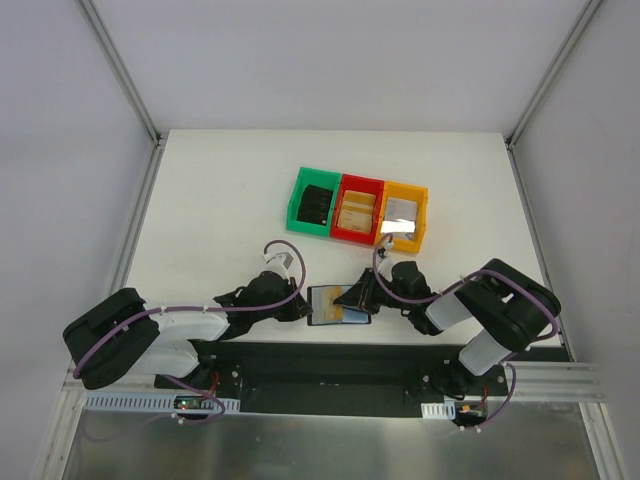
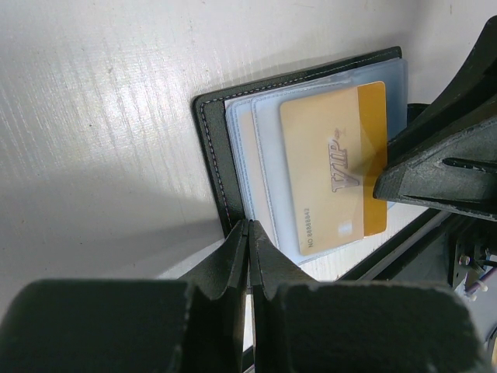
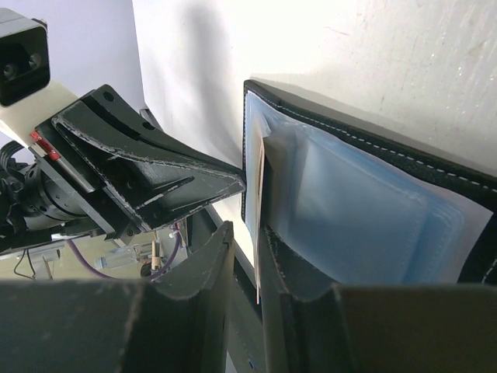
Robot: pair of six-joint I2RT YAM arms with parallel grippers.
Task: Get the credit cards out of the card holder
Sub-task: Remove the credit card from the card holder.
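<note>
Your left tool (image 2: pixel 248 228) is pinched all but shut, its two fingers meeting on the black stitched edge of the card holder (image 2: pixel 213 148) at the lower middle of the left wrist view. In the right wrist view, your right tool (image 3: pixel 247 231) shows only a thin slot between its fingers. The gold card (image 2: pixel 330 167) stands edge-on in that slot, so this tool is still closing on the card and not on the holder. From the left wrist view, the same card lies face up with "VIP" printed on it. It sits partly inside the clear sleeves (image 2: pixel 264 155), and its right edge sticks out past them to the tip of the right tool at the right of the frame. The card holder lies open and flat on the white counter (image 1: pixel 220 200), with its pale blue lining facing up. In the top view it sits low in the middle of the frame, directly between the two tools, the left one at its left edge and the right one at its right. Further up the frame and well apart from the holder, three bins stand touching in a row: a green bin (image 1: pixel 297 200), a red bin (image 1: pixel 361 180) and a yellow bin (image 1: pixel 406 188).
</note>
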